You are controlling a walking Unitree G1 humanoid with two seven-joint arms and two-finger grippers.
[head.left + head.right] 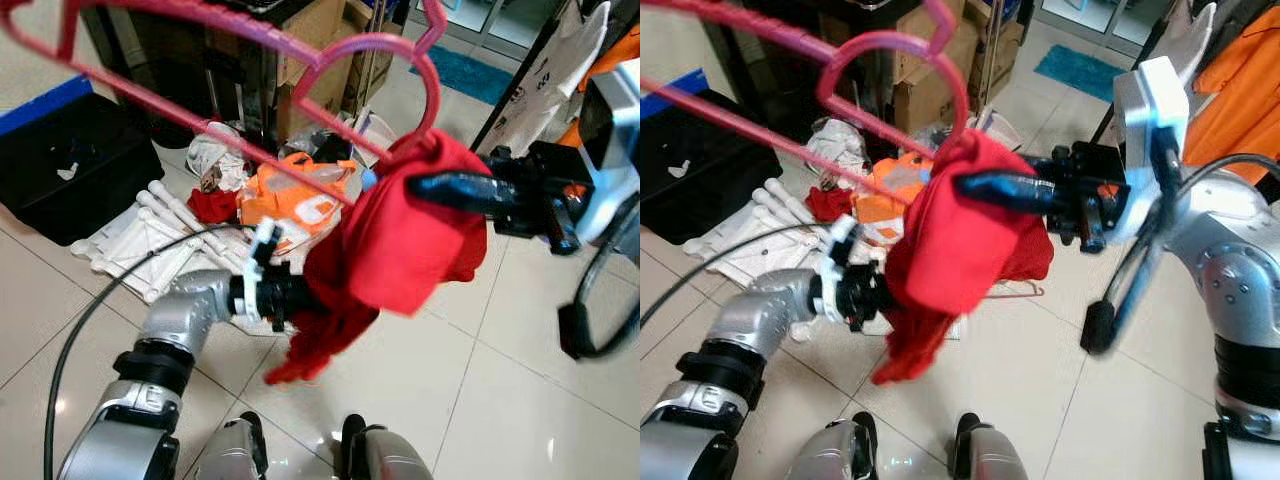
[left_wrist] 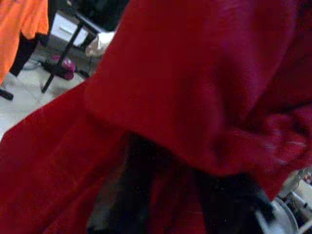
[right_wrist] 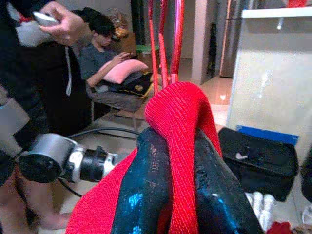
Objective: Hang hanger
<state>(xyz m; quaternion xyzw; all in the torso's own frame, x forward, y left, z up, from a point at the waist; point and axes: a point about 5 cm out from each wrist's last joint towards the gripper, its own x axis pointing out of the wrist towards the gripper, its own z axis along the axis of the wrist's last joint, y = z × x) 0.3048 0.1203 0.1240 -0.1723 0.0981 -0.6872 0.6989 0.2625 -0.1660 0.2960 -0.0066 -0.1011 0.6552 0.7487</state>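
Your right end effector (image 3: 170,185) pinches a fold of the red cloth (image 1: 400,235) between its two black fingers (image 1: 455,187). The cloth hangs from the pink hanger (image 1: 300,60), which is up in the air, high and to the left. Your left end effector (image 1: 300,300) is low and near, tucked into the bottom of the cloth, and you cannot tell if it is wide or narrow. Far behind, on the tiled floor (image 1: 480,390), lie an orange garment (image 1: 300,195) and a black case (image 1: 70,160).

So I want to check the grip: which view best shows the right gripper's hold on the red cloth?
Right wrist view: the right gripper pinches a fold of red cloth. Both eye views show it side-on; the left wrist view shows cloth, no right gripper.
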